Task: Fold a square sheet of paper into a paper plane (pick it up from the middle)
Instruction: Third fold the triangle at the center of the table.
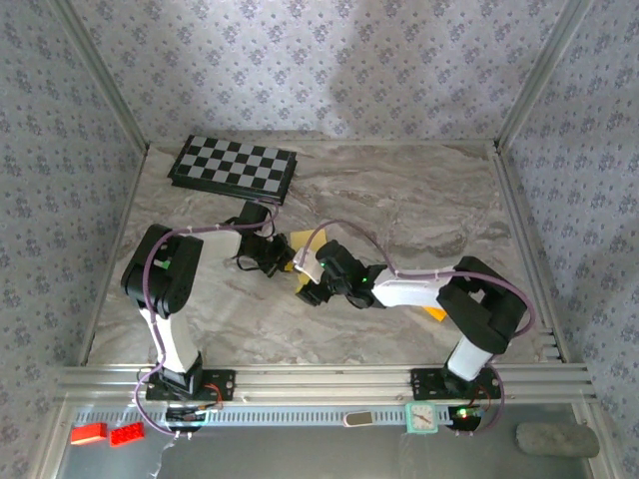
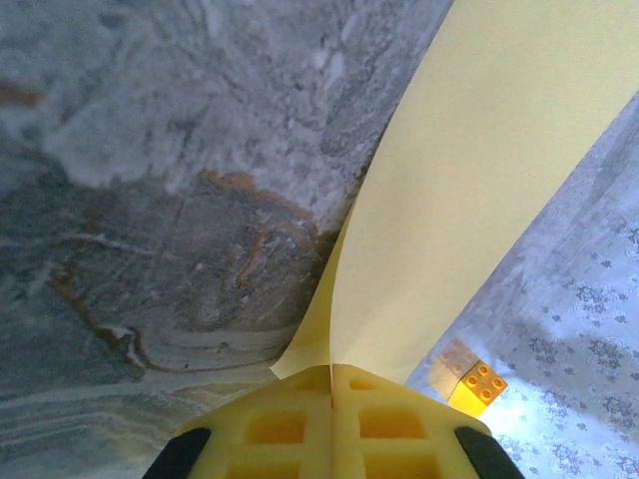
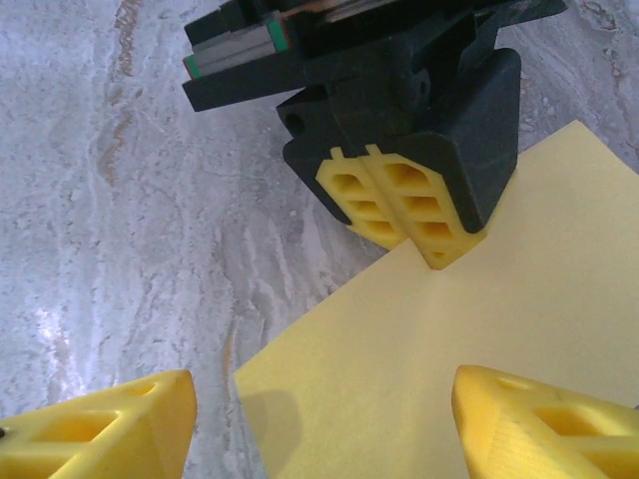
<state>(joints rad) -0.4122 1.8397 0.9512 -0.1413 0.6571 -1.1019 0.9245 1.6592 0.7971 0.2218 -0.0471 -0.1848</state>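
Grey-veined marble tops the bench (image 1: 419, 200), which is closed in on three sides by flower-print wallpaper (image 1: 329, 60). Near the middle of the stone sits the square sheet of paper (image 1: 306, 241), thin, plain and yellow. The left pincer (image 2: 331, 374) is clenched on one edge of it. In the left wrist view its two yellow pads meet flush, and the sheet fans out from the seam between them, curving up and to the right. In the right wrist view the same closed pads bite the paper's edge, and a faint crease runs from them across the sheet. A shadow falls on the sheet's near corner.

The right pincer (image 3: 324, 399) hangs just beside the left one on the near side, released. Its yellow fingers (image 3: 544, 424) stand wide apart at the bottom corners of its own camera's view, one over bare stone and the other over the paper, with nothing gripped between them. From above, the two arms reach in from the near edge of the bench and meet at the sheet.

Farther out, a black-and-white checkerboard (image 1: 233, 169) lies flat at the far left of the bench, well apart from the paper. A small orange-yellow studded block (image 2: 477, 386) shows past the paper's lower edge in the left wrist view. Two red bricks (image 1: 105, 433) rest on the ledge below the left arm's base.
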